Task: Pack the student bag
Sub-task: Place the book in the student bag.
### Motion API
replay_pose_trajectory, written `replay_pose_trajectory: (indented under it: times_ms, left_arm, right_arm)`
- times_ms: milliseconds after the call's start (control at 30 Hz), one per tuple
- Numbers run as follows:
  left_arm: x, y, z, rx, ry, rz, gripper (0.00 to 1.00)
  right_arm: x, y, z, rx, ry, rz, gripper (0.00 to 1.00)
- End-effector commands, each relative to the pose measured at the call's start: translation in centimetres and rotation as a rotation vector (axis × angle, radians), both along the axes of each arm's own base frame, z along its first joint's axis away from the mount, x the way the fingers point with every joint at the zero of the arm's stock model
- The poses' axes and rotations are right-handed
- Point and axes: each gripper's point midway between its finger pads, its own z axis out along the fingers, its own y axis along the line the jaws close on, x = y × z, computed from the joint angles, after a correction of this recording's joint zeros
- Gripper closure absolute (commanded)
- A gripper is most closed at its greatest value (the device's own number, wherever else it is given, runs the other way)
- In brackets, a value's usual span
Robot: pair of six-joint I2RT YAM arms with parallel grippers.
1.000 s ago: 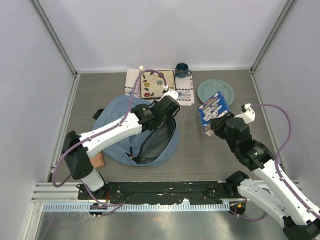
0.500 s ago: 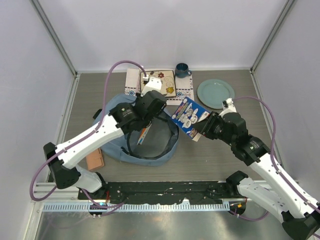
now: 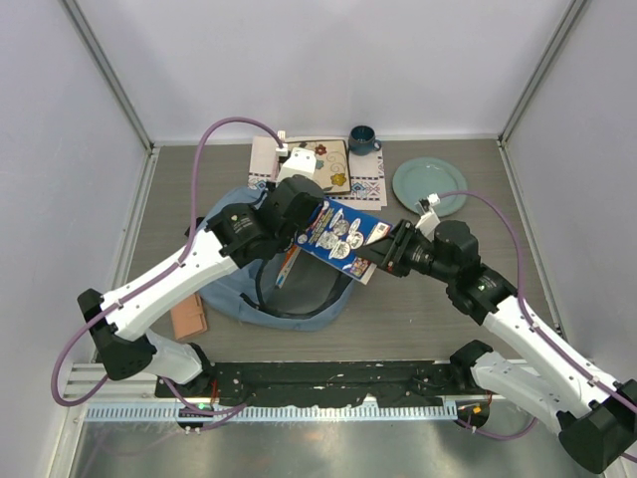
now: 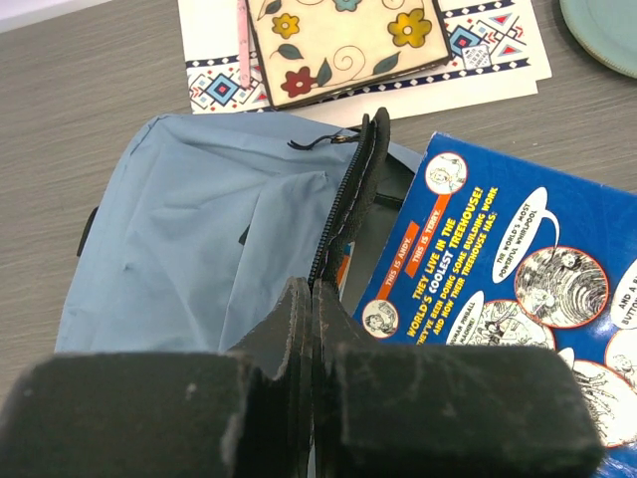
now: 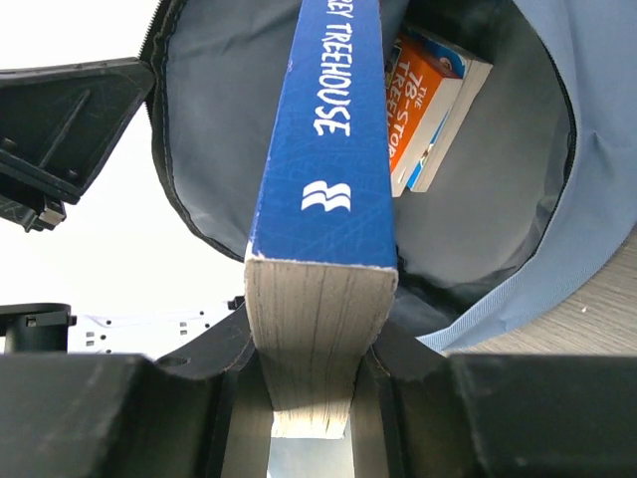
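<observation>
The light-blue student bag (image 3: 328, 307) lies at centre left with its zipped mouth open. My left gripper (image 3: 291, 221) is shut on the bag's zipper edge (image 4: 348, 199) and holds the rim up at the far side. My right gripper (image 3: 383, 257) is shut on a thick blue book (image 3: 338, 237) and holds it tilted over the bag's mouth. In the right wrist view the book's spine (image 5: 328, 149) points into the open bag (image 5: 587, 149), where an orange book (image 5: 428, 90) lies inside. The bag (image 4: 189, 229) and the blue book's cover (image 4: 498, 289) show in the left wrist view.
A white patterned mat (image 3: 370, 189) with a floral square notebook (image 3: 317, 167) lies behind the bag. A dark blue mug (image 3: 363, 139) and a teal plate (image 3: 429, 184) stand at the back right. A brown flat item (image 3: 187, 319) lies by the left arm's base. Walls enclose three sides.
My right gripper has carried the blue book left, from the table's right side to over the bag's mouth. My left gripper has shifted back and left, keeping hold of the bag's rim.
</observation>
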Motion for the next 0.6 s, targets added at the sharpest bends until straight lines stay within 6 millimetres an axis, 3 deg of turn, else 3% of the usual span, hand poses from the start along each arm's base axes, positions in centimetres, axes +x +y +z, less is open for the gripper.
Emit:
replay_pose_trajectory:
  times_ms: [0, 133, 567]
  left_arm:
    - [0.6, -0.3, 2.9, -0.099, -0.068, 0.019, 1.0]
    - [0.5, -0.8, 3.2, -0.12, -0.07, 0.001, 1.0]
    - [-0.2, -3.1, 4.1, -0.214, -0.057, -0.121, 1.0]
  right_arm:
    - [-0.2, 0.7, 3.7, 0.062, -0.106, 0.051, 0.99]
    - [-0.5, 1.6, 1.1, 0.051, -0.019, 0.105, 0.99]
    - [0.3, 3.6, 1.7, 0.208, -0.024, 0.163, 0.99]
